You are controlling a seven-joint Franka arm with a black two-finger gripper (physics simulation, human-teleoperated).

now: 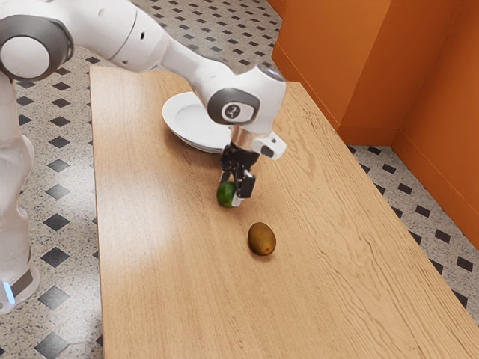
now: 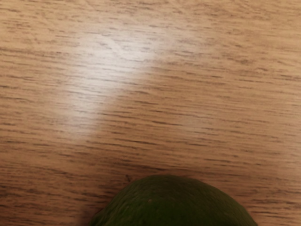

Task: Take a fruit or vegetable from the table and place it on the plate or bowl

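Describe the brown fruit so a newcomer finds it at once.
Start at the wooden table. Nearer the camera than the white plate and the hand, a brown egg-shaped fruit lies alone. The other fruit, at the hand, is green.

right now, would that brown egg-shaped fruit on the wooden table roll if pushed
Probably: the brown egg-shaped fruit is rounded, lying lengthwise on the flat wooden table, so it may roll sideways. Its full outline suggests stiff, not floppy.

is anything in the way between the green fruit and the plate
Nothing visible does. Only bare wood lies between the green fruit at the gripper and the white plate. The brown fruit lies on the opposite side.
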